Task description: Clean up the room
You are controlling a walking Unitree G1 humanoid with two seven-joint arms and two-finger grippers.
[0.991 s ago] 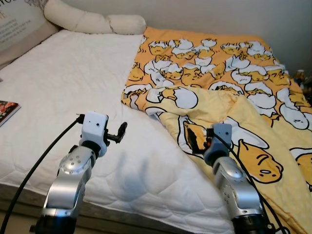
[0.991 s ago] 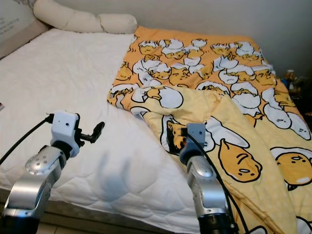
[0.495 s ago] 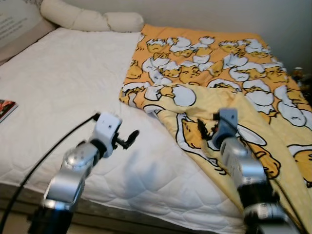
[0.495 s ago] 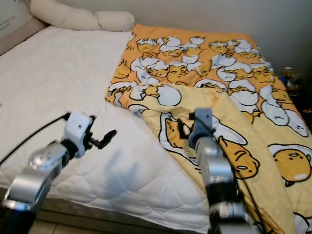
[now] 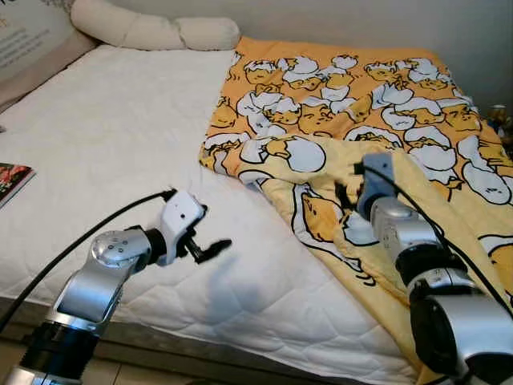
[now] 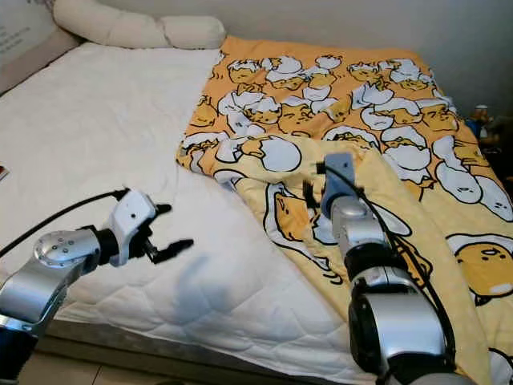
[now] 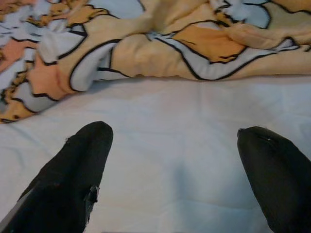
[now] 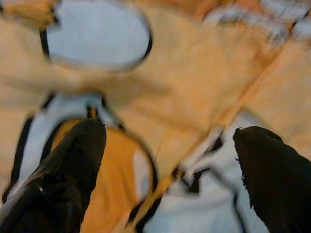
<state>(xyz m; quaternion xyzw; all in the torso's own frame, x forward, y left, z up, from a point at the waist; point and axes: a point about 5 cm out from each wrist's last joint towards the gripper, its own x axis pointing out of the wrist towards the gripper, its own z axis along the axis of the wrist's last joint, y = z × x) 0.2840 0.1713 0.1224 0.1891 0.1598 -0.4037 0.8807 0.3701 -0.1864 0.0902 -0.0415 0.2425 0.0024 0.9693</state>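
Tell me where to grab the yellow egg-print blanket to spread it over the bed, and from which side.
Grip the yellow egg-print blanket at its folded-back edge, probably best. That edge lies loose and raised over the white quilted mattress. Come from the bare mattress side, where the open left tool hovers. The open right tool is above the blanket.

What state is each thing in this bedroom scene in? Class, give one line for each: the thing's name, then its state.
Yellow egg-print blanket: rumpled, near edge folded back, covering one side of the bed.
White quilted mattress: bare on the other side.
Long cream pillow: lying at the head of the bed.
Book with a dark cover: closed, flat on the mattress edge.
Left gripper: open, over the bare mattress.
Right gripper: open, over the blanket.
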